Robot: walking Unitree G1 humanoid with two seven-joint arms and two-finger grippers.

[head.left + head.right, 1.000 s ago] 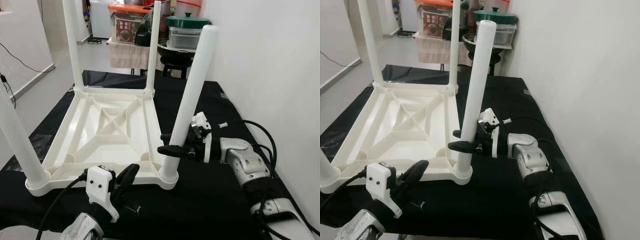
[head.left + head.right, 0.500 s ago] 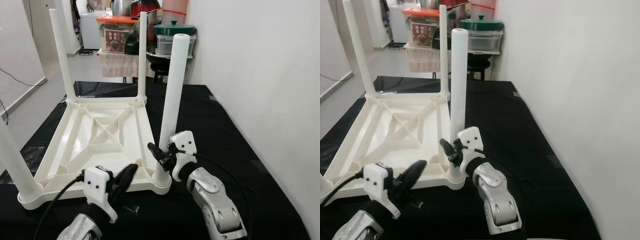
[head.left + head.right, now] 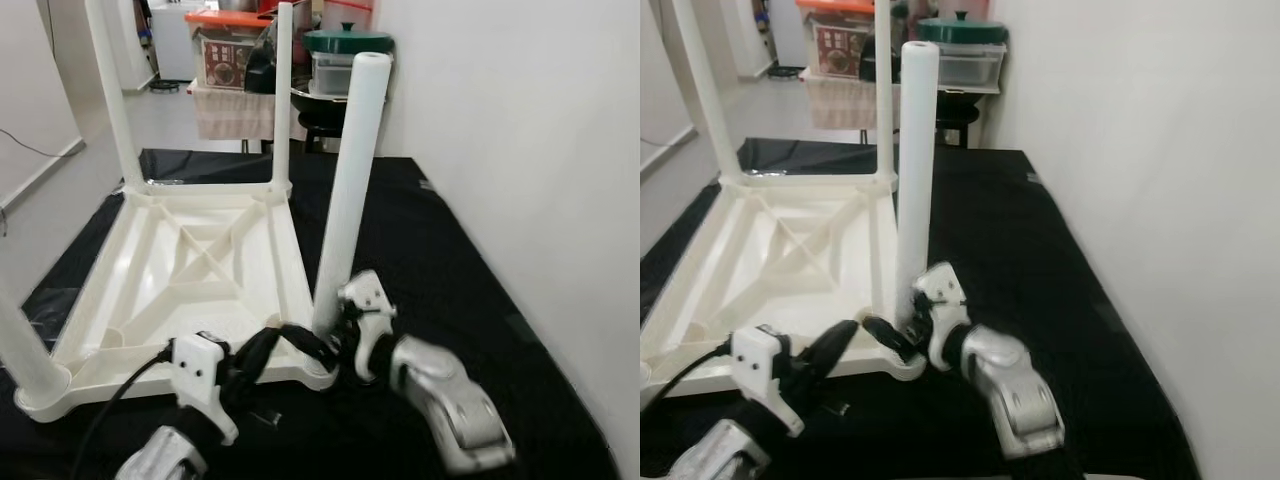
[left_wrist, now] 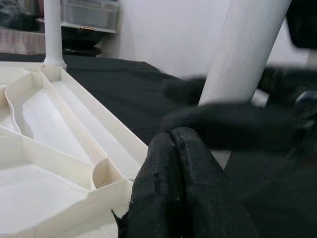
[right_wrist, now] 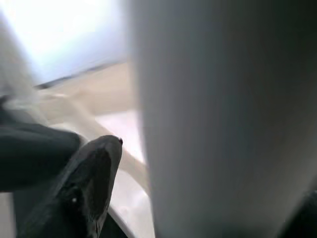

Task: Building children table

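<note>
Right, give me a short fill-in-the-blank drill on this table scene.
1. The white table lies ____ on the black cloth.
2. The right claw is at the ____ of the near right leg.
3. The left claw has its fingers pressed ____.
4. The pot lid behind is ____.

Missing: upside down; base; together; green

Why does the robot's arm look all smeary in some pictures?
In the left eye view the right pincer and its silver arm are motion-blurred beside the white plastic table leg; in the right wrist view that leg is close and out of focus; the left wrist view shows sharp black fingers.
</note>
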